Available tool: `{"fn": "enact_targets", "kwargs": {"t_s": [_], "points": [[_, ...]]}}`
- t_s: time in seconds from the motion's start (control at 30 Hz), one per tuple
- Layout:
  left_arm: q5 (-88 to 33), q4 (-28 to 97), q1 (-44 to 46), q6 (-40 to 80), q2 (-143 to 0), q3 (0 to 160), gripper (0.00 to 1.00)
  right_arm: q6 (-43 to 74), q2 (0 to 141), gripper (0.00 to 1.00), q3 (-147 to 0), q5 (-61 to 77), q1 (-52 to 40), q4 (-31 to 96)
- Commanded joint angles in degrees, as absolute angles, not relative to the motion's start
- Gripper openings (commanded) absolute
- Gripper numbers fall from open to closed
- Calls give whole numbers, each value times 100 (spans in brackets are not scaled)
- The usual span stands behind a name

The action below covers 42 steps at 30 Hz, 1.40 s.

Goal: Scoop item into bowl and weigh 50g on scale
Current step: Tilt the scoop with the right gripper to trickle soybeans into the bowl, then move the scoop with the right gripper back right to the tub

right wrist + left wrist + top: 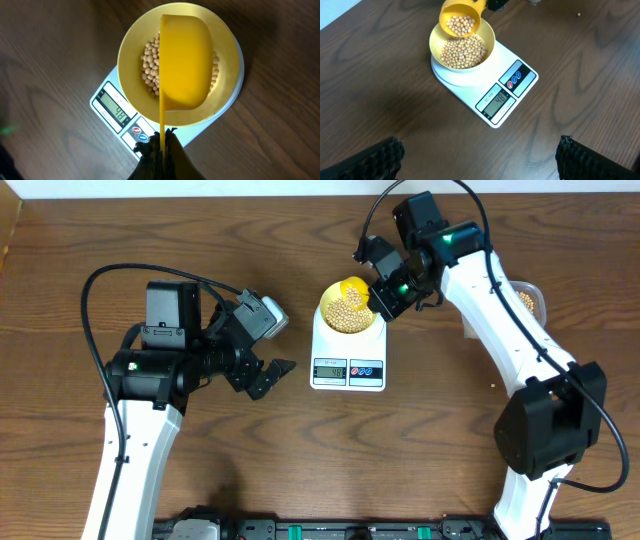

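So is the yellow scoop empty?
Not empty: beans lie inside the tilted scoop above the bowl, seen from the left wrist.

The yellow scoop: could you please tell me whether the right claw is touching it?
Touching. The right wrist view shows the right claw clamped on the lower end of the thin handle of the scoop, with no gap between them.
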<state>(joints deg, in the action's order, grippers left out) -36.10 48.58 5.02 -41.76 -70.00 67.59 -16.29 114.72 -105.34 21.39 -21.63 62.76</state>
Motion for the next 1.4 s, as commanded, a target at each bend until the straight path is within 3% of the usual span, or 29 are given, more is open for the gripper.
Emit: {"fn": "enact_targets", "kwargs": {"t_s": [0.0, 1.07, 1.37], "points": [[-3660, 4858, 478, -4108, -7000, 6845, 99, -1850, 11347, 1, -10683, 2091, -2259, 6252], [-3660, 4858, 478, -4106, -7000, 6845, 99, -1935, 11347, 1, -10683, 1793, -2335, 6117], [-3660, 4858, 478, -4106, -7000, 6845, 99, -1645, 11347, 1, -10683, 2724, -2126, 6134]]}}
